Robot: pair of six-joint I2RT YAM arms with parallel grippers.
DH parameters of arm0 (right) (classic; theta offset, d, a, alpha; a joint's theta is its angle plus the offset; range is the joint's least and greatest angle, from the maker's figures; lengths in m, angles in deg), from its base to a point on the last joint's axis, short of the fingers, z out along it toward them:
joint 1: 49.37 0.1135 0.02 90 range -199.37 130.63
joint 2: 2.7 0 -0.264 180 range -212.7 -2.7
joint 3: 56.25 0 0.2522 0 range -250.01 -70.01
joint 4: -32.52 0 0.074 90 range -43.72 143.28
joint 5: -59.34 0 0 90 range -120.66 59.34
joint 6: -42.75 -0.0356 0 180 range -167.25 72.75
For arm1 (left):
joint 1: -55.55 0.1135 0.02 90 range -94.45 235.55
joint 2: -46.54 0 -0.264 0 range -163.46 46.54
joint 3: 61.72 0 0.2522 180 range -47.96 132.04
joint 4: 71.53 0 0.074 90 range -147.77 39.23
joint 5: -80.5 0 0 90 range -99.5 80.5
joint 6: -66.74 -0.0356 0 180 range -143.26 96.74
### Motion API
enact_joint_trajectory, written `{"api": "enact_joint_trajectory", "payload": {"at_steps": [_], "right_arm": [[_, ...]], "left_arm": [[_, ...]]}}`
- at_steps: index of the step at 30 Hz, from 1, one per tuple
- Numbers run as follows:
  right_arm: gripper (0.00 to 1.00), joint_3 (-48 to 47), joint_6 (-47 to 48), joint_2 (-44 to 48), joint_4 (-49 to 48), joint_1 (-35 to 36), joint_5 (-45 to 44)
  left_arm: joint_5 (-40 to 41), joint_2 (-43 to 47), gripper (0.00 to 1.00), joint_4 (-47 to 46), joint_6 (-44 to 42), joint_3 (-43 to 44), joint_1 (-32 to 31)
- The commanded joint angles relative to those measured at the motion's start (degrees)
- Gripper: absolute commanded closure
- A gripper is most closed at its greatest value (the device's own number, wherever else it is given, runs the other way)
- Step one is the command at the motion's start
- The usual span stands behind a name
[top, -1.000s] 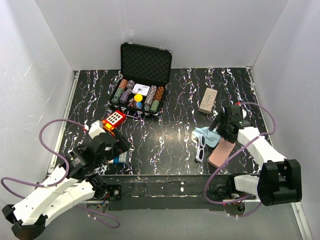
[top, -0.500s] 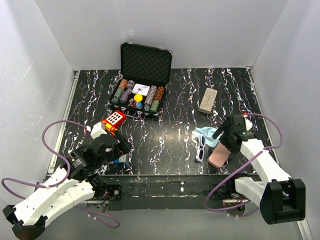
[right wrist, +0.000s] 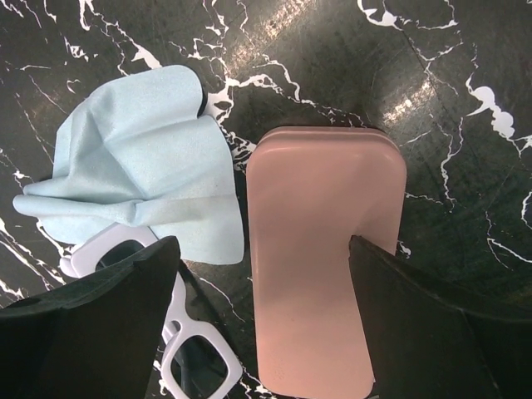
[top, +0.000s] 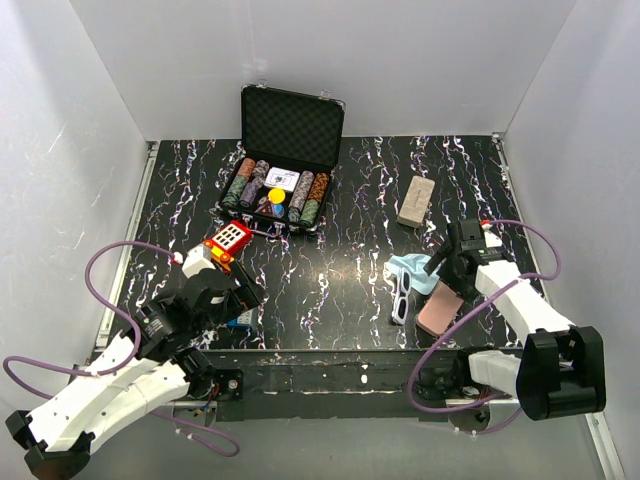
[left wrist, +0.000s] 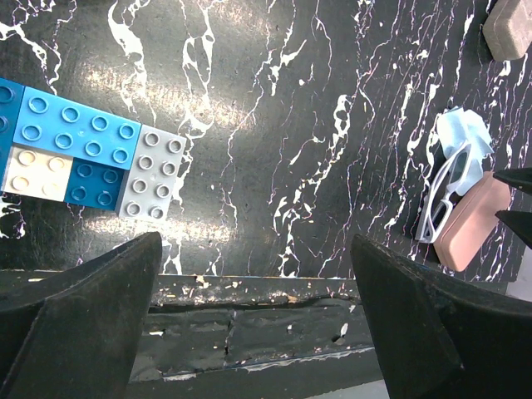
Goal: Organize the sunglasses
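Left hand (left wrist: 256, 249) and right hand (right wrist: 262, 245) gape wide.

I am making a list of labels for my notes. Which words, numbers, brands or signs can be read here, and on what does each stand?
None can be read.
White card in the poker chip case: dark marks, too small to read.
White keys on the red toy: too small to read.
Pink glasses case: no print shows.
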Motion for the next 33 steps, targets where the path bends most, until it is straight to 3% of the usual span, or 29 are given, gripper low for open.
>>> {"api": "enact_joint_trajectory", "payload": {"at_steps": [1, 11, 17, 22, 27, 33], "right_arm": [[0.09, 2.99, -0.74, -1.43, 3.33, 0.02, -1.52], [0.07, -1.49, 1.98, 4.91, 10.89, 0.02, -3.46], [0.05, 1.93, 1.55, 3.07, 5.81, 0.02, 1.20], [0.05, 1.77, 0.58, -0.97, 4.83, 0.02, -0.02], [0.15, 3.34, 0.32, 0.95, 3.51, 0.02, -0.65], [0.43, 2.65, 1.37, 9.03, 5.44, 0.10, -2.05]], "left_arm": [[-0.30, 0.89, 0.02, 0.06, -0.43, 0.01, -0.10], [-1.44, 0.98, 0.02, -1.78, -0.52, -0.70, -0.01], [-2.06, 0.37, 0.02, -3.28, -1.48, -1.23, -0.10], [-2.32, -0.60, 0.02, -3.28, -1.66, -0.79, -0.01], [-2.50, 0.19, 0.02, -3.54, -1.22, -1.58, -0.01], [-4.08, 0.10, 0.02, -4.86, -1.75, -1.75, -0.01]]}}
